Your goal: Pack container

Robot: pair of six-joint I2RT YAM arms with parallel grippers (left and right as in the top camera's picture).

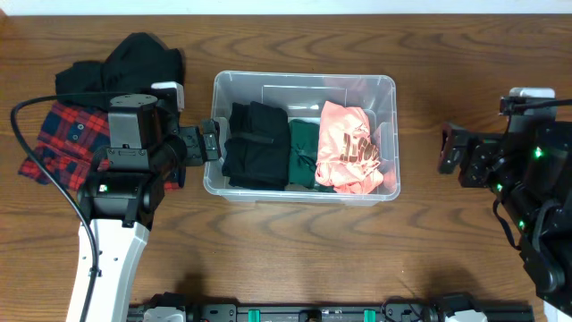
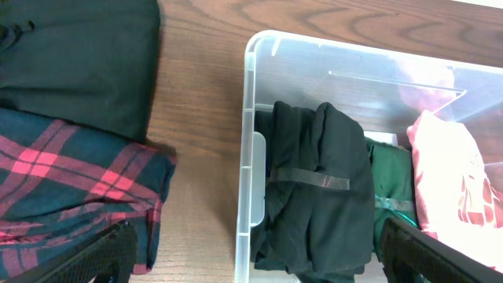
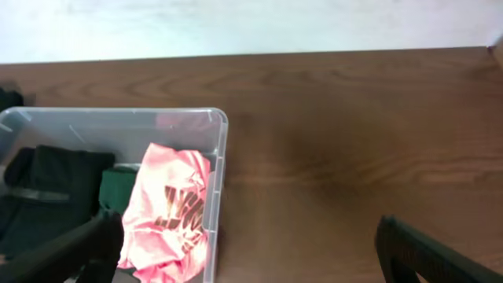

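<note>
The container [image 1: 304, 79] is placed on the wooden tabletop [image 1: 447, 54] near the middle of the overhead frame, with its long sides running left to right. Three folded garments are laid side by side inside it: a black garment [image 1: 255, 143] at the left end, a dark green garment [image 1: 302, 148] in the middle, and a pink garment [image 1: 350, 148] with a dark print at the right end. A thin translucent band [image 2: 306, 179] is seen across the black garment in the left wrist view.

The left gripper [image 1: 211, 143] is held just outside the container's left wall. Its jaws are spread wide apart, and nothing is gripped between them. The right gripper [image 1: 447, 150] is held at the right of the frame, well apart from the container. Its jaws are likewise wide apart and nothing is held; only bare tabletop and the container's right end are seen between them in the right wrist view.

At the upper left of the overhead frame a loose black cloth [image 1: 125, 63] is heaped on the tabletop, and just below it a red plaid cloth [image 1: 58, 139] is spread out, partly covered by the left arm.
</note>
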